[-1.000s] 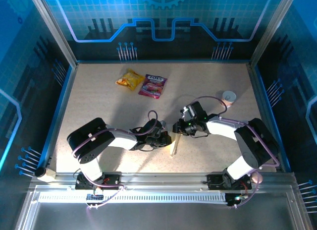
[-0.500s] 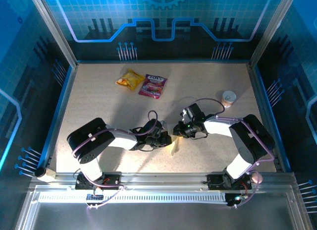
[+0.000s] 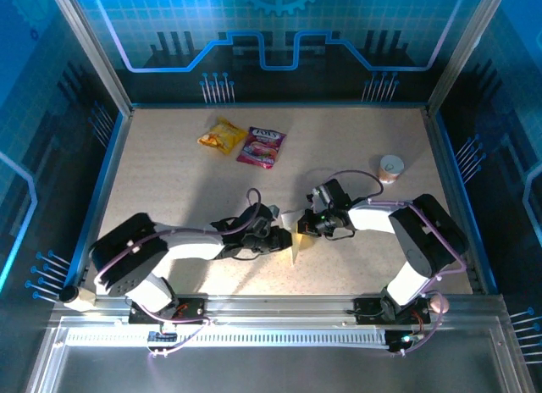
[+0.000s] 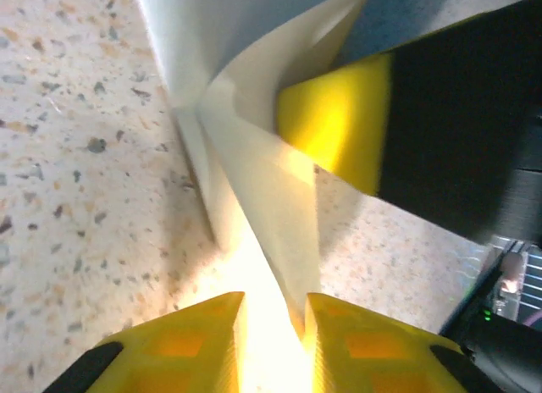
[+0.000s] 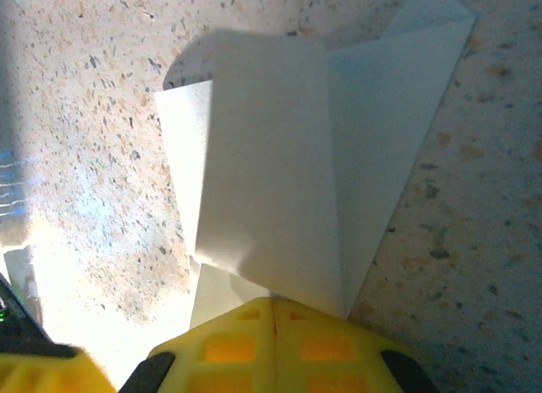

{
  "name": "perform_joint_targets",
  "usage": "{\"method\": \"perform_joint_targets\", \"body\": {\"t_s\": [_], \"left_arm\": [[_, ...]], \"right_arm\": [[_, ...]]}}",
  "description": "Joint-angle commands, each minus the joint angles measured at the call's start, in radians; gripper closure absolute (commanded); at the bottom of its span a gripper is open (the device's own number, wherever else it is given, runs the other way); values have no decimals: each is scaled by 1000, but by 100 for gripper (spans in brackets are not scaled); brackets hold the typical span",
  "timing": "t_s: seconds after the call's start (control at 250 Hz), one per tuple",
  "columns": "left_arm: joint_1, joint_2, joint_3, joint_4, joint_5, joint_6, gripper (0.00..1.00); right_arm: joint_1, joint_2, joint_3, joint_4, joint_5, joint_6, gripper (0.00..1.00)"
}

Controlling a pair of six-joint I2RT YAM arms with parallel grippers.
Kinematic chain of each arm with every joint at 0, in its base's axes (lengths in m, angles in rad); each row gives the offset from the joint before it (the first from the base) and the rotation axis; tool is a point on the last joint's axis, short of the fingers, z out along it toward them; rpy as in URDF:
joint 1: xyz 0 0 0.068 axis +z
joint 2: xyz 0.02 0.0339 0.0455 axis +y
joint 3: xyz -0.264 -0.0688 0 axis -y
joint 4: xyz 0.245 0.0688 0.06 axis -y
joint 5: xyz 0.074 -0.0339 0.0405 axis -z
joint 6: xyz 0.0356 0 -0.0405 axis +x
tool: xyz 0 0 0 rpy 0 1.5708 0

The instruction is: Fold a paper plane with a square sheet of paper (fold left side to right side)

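The white paper [image 3: 295, 242] is a narrow creased strip, a partly folded plane, standing half on edge between my two grippers at the table's near middle. My left gripper [image 3: 281, 237] reaches it from the left. In the left wrist view its jaws [image 4: 275, 325] stand narrowly apart, with a raised fold of the paper [image 4: 254, 181] running between them and touching the right finger. My right gripper [image 3: 304, 227] comes from the right. In the right wrist view its fingertips [image 5: 273, 312] are pressed together on the near edge of the paper [image 5: 279, 156], whose layered flaps fan out beyond.
A yellow snack packet [image 3: 222, 136] and a pink one [image 3: 262, 146] lie at the back left of centre. A small round white cup [image 3: 391, 167] sits at the right. Metal frame rails and blue walls enclose the table.
The left arm has stretched out low, its elbow swinging left, while its gripper stays at the paper. The right gripper has moved down a little. The paper's upper end has lifted.
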Motion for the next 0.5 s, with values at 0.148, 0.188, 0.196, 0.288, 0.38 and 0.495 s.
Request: {"method": "perform_joint_targets", "body": {"t_s": [0.148, 0.188, 0.196, 0.288, 0.38, 0.495], "left_arm": [[15, -121, 3, -132, 23, 21, 80], [15, -120, 3, -123, 43, 10, 82], [15, -120, 2, -119, 47, 7, 83], [12, -104, 5, -75, 87, -18, 87], [9, -74, 23, -45, 114, -32, 89], [2, -28, 56, -38, 129, -29, 90]], "right_arm": [[41, 59, -51, -118, 44, -7, 99], [42, 64, -51, -116, 44, -7, 99], [43, 64, -50, -115, 44, -7, 99], [47, 74, -48, -114, 45, -4, 99], [50, 78, -45, -110, 45, -2, 99], [55, 78, -39, -119, 50, -4, 99]]}}
